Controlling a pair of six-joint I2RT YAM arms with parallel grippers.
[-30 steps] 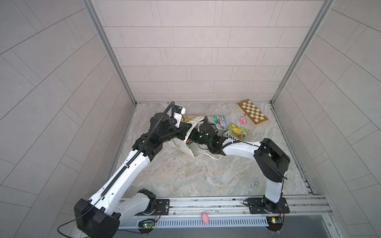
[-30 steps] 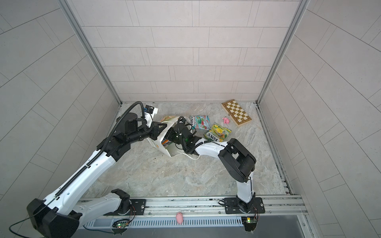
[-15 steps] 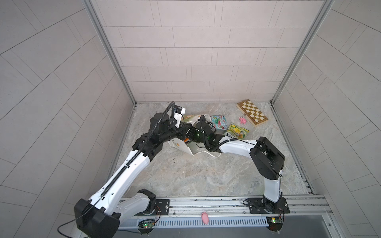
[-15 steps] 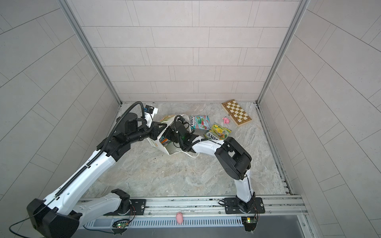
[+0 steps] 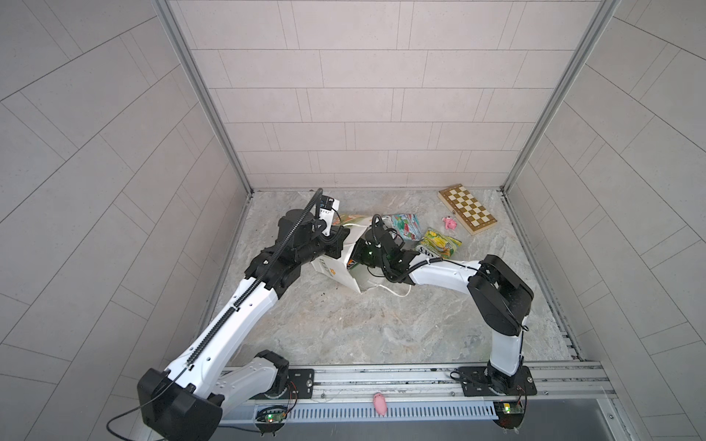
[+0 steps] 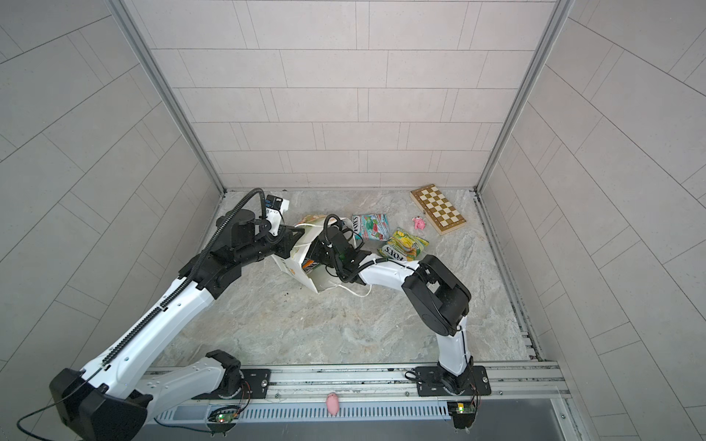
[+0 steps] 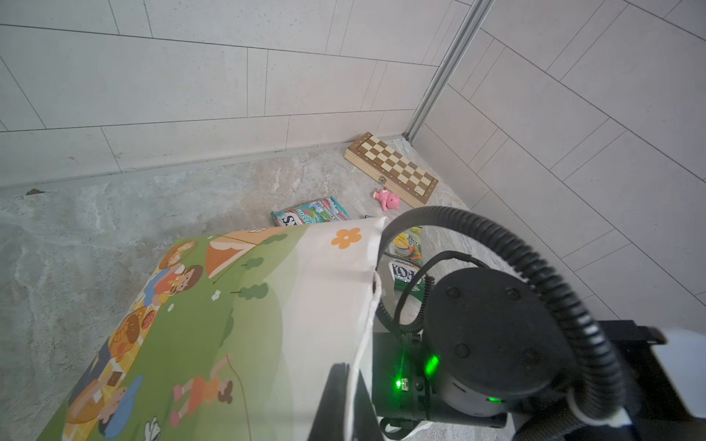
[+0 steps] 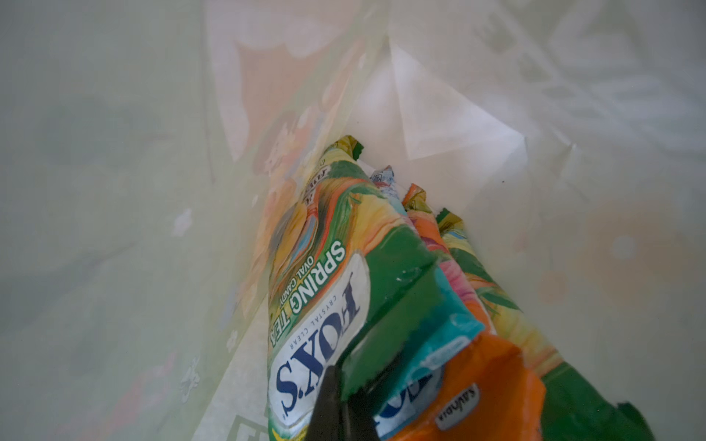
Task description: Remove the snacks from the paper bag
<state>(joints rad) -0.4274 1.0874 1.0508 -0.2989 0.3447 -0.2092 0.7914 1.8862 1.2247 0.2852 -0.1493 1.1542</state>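
Note:
The white paper bag (image 5: 333, 267) (image 6: 294, 263) lies tipped over with its mouth to the right, and its green picnic-print side (image 7: 214, 305) faces up. My left gripper (image 7: 349, 368) (image 5: 336, 244) is shut on the bag's rim and white cord handle. My right gripper (image 8: 345, 382) is deep inside the bag, hidden in both top views. It is shut on the green edge of a yellow-green FOX'S snack (image 8: 317, 267). Teal (image 8: 431, 336), orange (image 8: 481, 385) and another yellow-green snack (image 8: 493, 294) lie stacked beside it. Outside the bag rest a teal-and-red snack (image 5: 405, 225) and a yellow-green one (image 5: 439, 244).
A wooden chessboard (image 5: 467, 208) sits in the far right corner with a pink toy figure (image 5: 450, 222) next to it. Another pink toy (image 5: 379, 403) lies on the front rail. Tiled walls close in the left, back and right sides.
My right gripper has pushed further left into the bag and its jaws have shut on the yellow-green snack's edge. The left gripper has kept its hold on the bag.

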